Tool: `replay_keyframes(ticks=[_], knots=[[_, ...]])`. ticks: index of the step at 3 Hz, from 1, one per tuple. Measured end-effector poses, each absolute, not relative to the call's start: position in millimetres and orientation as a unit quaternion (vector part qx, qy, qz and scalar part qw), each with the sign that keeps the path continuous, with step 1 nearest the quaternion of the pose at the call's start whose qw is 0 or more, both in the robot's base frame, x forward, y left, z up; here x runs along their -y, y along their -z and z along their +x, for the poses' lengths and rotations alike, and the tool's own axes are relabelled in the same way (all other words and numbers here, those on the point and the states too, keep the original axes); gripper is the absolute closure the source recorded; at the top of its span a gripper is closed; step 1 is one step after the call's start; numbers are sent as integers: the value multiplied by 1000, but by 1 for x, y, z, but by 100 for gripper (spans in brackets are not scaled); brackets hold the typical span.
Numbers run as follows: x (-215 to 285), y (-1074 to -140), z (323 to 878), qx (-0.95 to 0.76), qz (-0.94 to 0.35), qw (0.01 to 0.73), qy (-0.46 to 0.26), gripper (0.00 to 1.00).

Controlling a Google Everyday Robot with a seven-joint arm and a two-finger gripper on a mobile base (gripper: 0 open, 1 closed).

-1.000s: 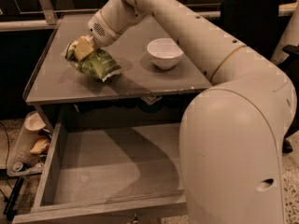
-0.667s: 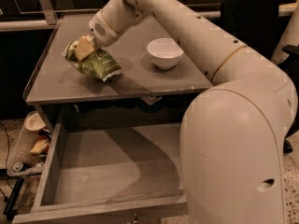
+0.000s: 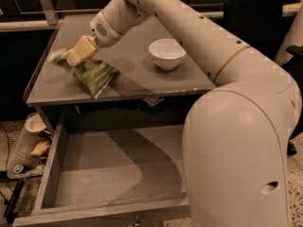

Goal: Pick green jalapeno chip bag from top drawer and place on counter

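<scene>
The green jalapeno chip bag [image 3: 96, 74] is over the left front part of the counter [image 3: 142, 82], tilted with its lower end toward the front edge. My gripper [image 3: 78, 52] is at the bag's upper left end, its cream fingers [image 3: 84, 46] opening to let go of the bag. I cannot tell whether the bag rests on the counter or hangs just above it. The top drawer [image 3: 109, 174] stands pulled open below the counter, and its grey floor is bare.
A white bowl [image 3: 166, 54] stands on the counter to the right of the bag. My arm [image 3: 227, 126] fills the right foreground over the drawer's right side. Cups and clutter [image 3: 34, 141] lie on the floor at left. A black chair [image 3: 255, 13] is at the back right.
The bag has shifted slightly toward the counter's front edge and looks more stretched out. The gripper has barely moved and is letting go of the bag.
</scene>
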State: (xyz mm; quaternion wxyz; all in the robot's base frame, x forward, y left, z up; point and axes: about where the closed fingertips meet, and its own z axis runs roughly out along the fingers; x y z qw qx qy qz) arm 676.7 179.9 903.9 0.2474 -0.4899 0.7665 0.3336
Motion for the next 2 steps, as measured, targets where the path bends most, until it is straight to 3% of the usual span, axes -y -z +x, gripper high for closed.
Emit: replay_keyframes(ticks=[1,2], knots=[[-180,-904,677,-767,-490,247,-334,0],[-180,-904,677,-766,-490,247,-334,0]])
